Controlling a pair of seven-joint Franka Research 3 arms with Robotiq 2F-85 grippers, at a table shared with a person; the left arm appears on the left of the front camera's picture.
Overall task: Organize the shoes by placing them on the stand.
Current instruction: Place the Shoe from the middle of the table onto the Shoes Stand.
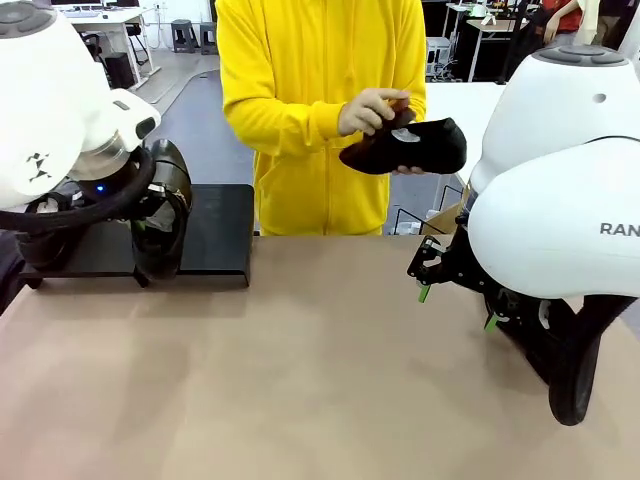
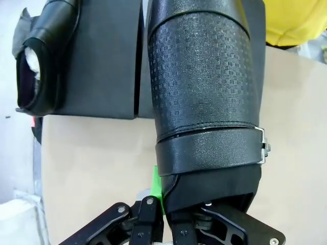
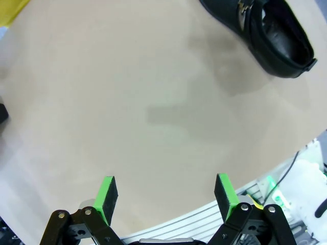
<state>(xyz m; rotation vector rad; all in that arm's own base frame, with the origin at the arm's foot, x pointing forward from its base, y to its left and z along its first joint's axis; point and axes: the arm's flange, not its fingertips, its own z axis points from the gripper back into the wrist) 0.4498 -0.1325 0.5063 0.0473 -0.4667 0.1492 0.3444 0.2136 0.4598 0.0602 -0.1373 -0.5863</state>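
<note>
- our left claw (image 2: pixel 171 206) is pressed together and pinches the edge of the held shoe (image 2: pixel 204 76), at the bottom middle of the left wrist picture.
- the held shoe points its toe up the picture, over the stand (image 2: pixel 102 66), the flat black rack across the top.
- in the front picture the held shoe is at the left, right by the stand.
- we cannot tell if its sole rests on the stand or hangs just above it.
- a second shoe (image 2: pixel 41 61) sits on the stand at the upper left of the left wrist picture, with white paper inside.
- our right claw (image 3: pixel 166 191) is spread wide and pinches nothing, and bare table (image 3: pixel 127 102) lies under it.
- a third shoe (image 3: pixel 271 35) lies on the table at the upper right of the right wrist picture, apart from the claw.
- in the front picture the person's hand (image 1: pixel 372 110) holds a fourth shoe (image 1: pixel 415 148) in the air at the upper middle, well apart from the stand.
- we think the step in hand is putting the held shoe on the stand, beside the second shoe.
- one shoe looks done and three are not.
- next, we think the left claw must lower the shoe until it rests on the stand, then let go and pull back without tipping it.
- after that, the right claw could reach for the third shoe, or wait for the one from the person.
</note>
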